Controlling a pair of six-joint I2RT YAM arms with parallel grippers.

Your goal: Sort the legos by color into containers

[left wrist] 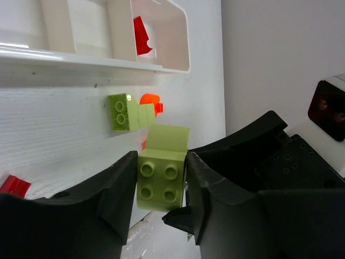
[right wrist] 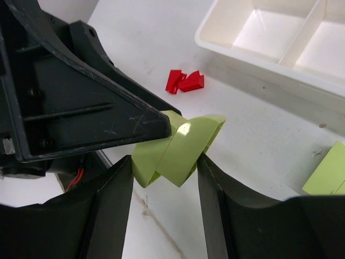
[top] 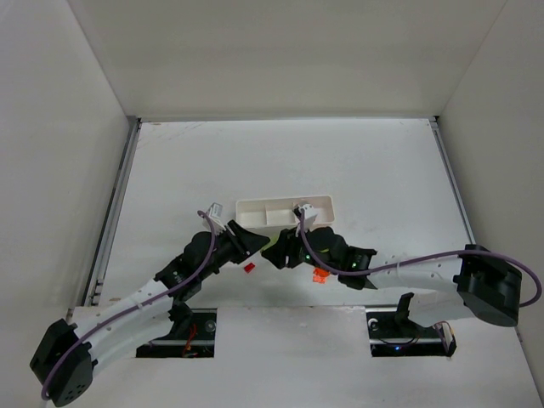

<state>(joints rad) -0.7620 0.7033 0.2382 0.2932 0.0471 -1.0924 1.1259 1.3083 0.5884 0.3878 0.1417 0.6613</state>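
**Left end effector** [left wrist: 161,162]: matte black fingers [left wrist: 116,189] are seen pressed against both sides of a yellow-green lego [left wrist: 159,183] at lower centre of the left wrist view. The lego is a glossy square block with four round studs. A smooth sloped piece of the same colour is joined to its far edge. The grasp is noted as clenched on this lego.

**Right end effector** [right wrist: 166,161]: the shiny sloped end of the same lego is pinched between two scuffed black fingers, low centre of the right wrist view. It is touched from the upper left by the pointed tip of the other arm's finger.

**Beyond, on the white surface** [top: 365,170]: a second yellow-green brick [left wrist: 121,111], studs facing sideways, is found lying flat. A rounded orange lego [left wrist: 150,99] is seen just beside it. Two angular red wedges [right wrist: 183,82] are noted touching each other.

**Farthest:** a shallow white plastic tray [left wrist: 81,58] with thin dividers and rounded corners. One red lego [left wrist: 141,38] is seen in its end compartment, top centre of the left wrist view.
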